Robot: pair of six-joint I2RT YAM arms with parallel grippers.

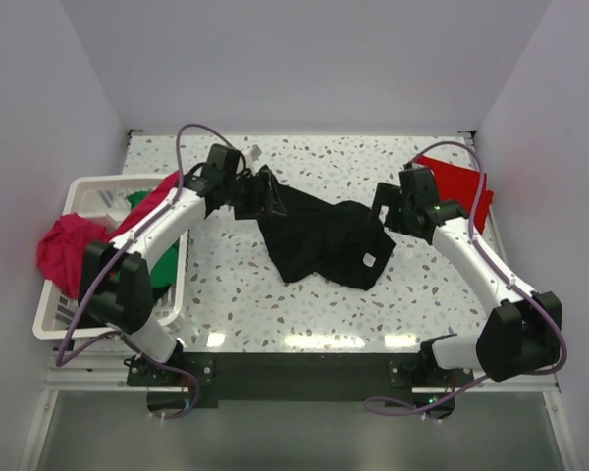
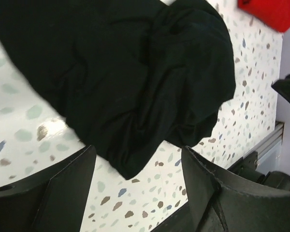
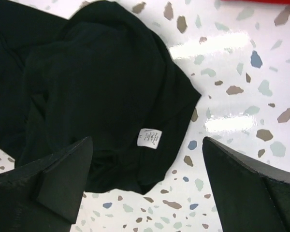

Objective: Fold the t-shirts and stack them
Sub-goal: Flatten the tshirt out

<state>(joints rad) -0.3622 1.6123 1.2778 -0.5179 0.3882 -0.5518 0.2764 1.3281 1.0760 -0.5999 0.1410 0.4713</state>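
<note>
A large black t-shirt point(image 1: 319, 240) lies crumpled in the middle of the table, with a white label point(image 3: 149, 138) showing near its right edge. My left gripper point(image 1: 258, 196) hovers over its left end. In the left wrist view that gripper point(image 2: 137, 188) is open and empty, with the black shirt point(image 2: 135, 72) just beyond the fingers. My right gripper point(image 1: 381, 208) is at the shirt's right end. In the right wrist view it point(image 3: 147, 186) is open and empty above the shirt's edge point(image 3: 87, 87). A red t-shirt point(image 1: 461, 186) lies flat at the back right.
A white slatted basket point(image 1: 79, 191) stands at the left edge. It holds a magenta-pink shirt point(image 1: 64, 250) draped over its rim and a green shirt point(image 1: 162, 270). The red shirt also shows in the left wrist view point(image 2: 268, 12). Walls close in the back and sides.
</note>
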